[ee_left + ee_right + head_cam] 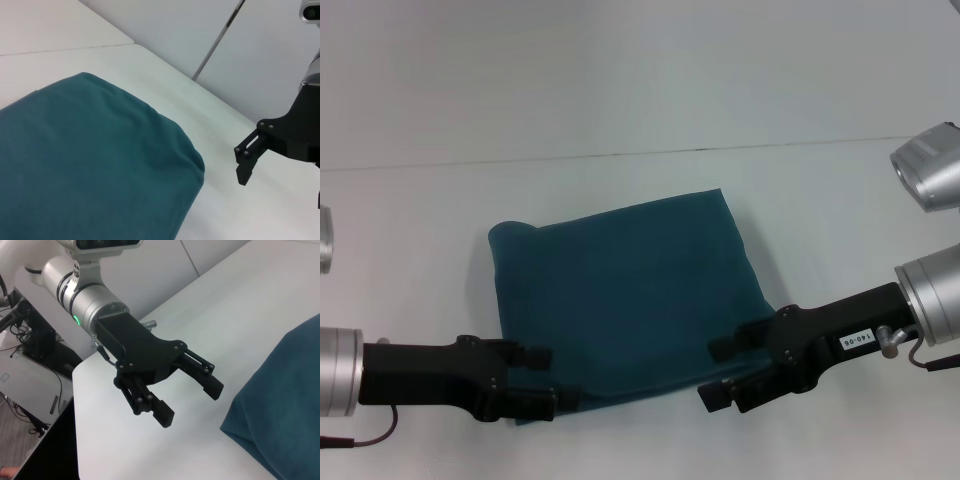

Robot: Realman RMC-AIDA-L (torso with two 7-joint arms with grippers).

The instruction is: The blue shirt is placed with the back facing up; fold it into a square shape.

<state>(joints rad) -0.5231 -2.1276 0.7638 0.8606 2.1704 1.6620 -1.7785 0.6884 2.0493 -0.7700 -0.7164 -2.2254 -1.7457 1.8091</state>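
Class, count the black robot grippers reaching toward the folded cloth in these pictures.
2: the black left gripper at the dark teal-blue folded shirt's near-left corner, the black right gripper at its near-right corner.

A white table (640,90) with a seam line across it.

I am working in what looks like a robotics lab: a plain white table (620,90) set against bare pale wall panels (260,60), with cables (35,340) trailing over equipment on the floor beside it.
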